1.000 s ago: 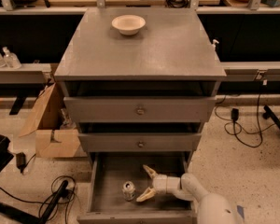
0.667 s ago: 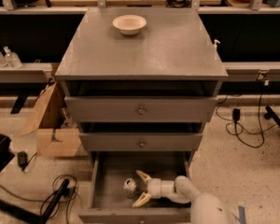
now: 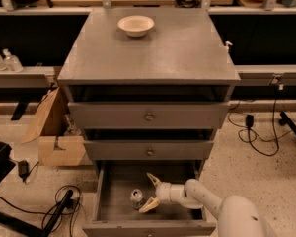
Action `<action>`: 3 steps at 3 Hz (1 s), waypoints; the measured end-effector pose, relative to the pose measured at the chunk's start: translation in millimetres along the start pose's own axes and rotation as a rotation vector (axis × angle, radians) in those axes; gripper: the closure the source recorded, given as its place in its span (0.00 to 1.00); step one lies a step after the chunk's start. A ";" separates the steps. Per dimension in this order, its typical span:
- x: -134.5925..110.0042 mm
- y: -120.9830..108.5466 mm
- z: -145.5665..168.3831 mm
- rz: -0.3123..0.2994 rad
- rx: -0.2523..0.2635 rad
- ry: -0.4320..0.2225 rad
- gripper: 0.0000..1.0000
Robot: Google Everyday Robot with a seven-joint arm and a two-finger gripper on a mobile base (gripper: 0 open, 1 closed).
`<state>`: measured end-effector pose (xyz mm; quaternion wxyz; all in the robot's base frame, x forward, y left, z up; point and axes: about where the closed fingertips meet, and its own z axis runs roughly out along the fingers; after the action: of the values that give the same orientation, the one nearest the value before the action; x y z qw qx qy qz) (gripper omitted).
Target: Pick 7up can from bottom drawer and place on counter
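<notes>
Camera view showed gripper (image 3: 151, 193) low inside bottom drawer (image 3: 173, 175), fingers spread apart, just beside upright 7up can (image 3: 136, 197); bowl (image 3: 135, 25) sat on counter (image 3: 180, 51).

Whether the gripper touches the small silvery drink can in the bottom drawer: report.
Cannot tell. Camera view: the gripper, jaws open, sits beside the silvery can; lower jaw meets its outline, no plain gap.
</notes>
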<state>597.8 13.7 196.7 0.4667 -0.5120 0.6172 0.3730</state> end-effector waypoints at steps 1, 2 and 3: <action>0.3 16.0 10.5 0.015 -0.020 0.005 0.00; 1.4 13.6 18.0 0.017 -0.035 -0.023 0.00; 1.0 13.5 26.6 0.018 -0.059 -0.041 0.12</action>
<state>589.7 41.1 187.9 0.4608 -0.5123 0.6007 0.4055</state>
